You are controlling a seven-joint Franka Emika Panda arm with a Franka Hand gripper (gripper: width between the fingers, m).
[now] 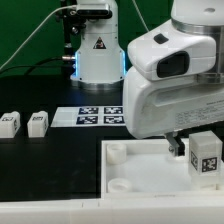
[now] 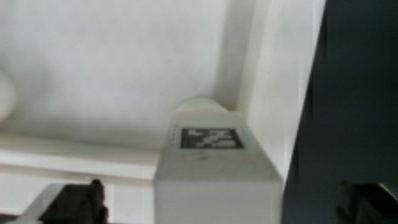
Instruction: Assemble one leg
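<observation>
Leg (image 2: 217, 165): stubby white block, square tag, over smooth white panel (image 1: 150, 195); gripper (image 2: 217, 205) apart, gaps both sides.

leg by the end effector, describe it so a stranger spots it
Find the large white panel low in the exterior view. At that view's right, over the panel, under the end effector, is the leg. The other two legs sit on the black table.

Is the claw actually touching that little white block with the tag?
Apart: in the wrist view the leg sits between the fingers with gaps both sides.
</observation>
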